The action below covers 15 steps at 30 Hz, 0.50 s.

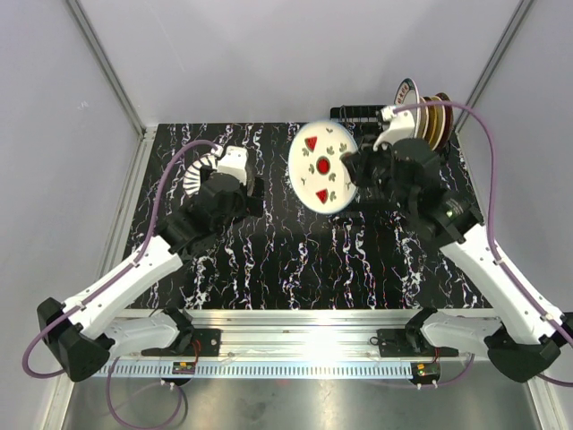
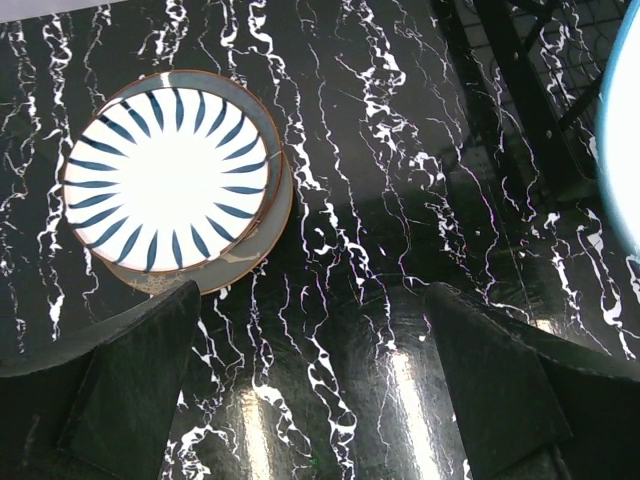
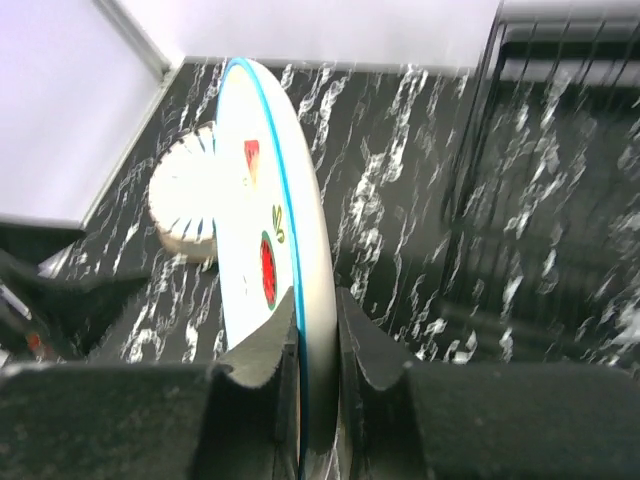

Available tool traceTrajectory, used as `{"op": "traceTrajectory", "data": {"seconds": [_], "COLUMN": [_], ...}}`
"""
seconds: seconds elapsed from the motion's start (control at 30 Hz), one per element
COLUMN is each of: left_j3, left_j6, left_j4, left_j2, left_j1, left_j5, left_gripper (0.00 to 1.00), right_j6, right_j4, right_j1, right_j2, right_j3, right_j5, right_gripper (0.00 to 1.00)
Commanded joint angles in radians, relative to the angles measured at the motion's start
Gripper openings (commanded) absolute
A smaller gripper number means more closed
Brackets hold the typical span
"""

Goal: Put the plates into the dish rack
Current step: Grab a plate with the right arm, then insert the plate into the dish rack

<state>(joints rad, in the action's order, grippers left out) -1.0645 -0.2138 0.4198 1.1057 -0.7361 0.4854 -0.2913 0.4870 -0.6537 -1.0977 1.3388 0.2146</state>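
Above the black marbled table (image 1: 295, 260), just left of and in front of the dish rack (image 1: 356, 114): white watermelon plate (image 1: 322, 167) with a blue rim, tipped up on edge, patterned face turned toward the left side. Clamped at its rim by the right gripper (image 3: 315, 365), one finger on the patterned face, the other on the back. Standing in slots at the rack's right end: several racked plates (image 1: 428, 121), edges showing brown, yellow and white. Over at the table's left rear, well apart from the rack: short stack lying flat, striped plate (image 2: 165, 180) on top, a brown-rimmed plate (image 2: 255, 255) poking out beneath it. Just beside that stack, nearer the table's middle: left gripper (image 2: 320, 380), pointed down at the surface, fingers spread wide apart, nothing between them but bare tabletop.
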Motion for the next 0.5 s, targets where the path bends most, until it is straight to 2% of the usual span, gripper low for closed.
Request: {"op": "traceTrajectory", "data": {"seconds": [0.0, 0.2, 0.33, 0.47], "left_j3": [-0.017, -0.012, -0.018, -0.015], "left_j6": [-0.001, 0.001, 0.002, 0.002], "left_j4": [-0.042, -0.05, -0.039, -0.042], "left_j2": [-0.049, -0.058, -0.063, -0.073], "left_j1": [0.001, 0.001, 0.001, 0.001], "left_j5": [0.056, 0.061, 0.064, 0.064], "left_gripper": [0.99, 0.99, 0.99, 0.99], "right_j6": [0.127, 0.164, 0.178, 0.257], "right_j4": [-0.09, -0.079, -0.068, -0.044], "right_j1": [0.006, 0.098, 0.218, 0.252], "right_j2": [-0.065, -0.197, -0.269, -0.333], "right_j3": [0.236, 0.459, 0.555, 0.643], "right_j5": [0.068, 0.039, 0.003, 0.04], "right_gripper": [0.0, 0.0, 0.0, 0.0]}}
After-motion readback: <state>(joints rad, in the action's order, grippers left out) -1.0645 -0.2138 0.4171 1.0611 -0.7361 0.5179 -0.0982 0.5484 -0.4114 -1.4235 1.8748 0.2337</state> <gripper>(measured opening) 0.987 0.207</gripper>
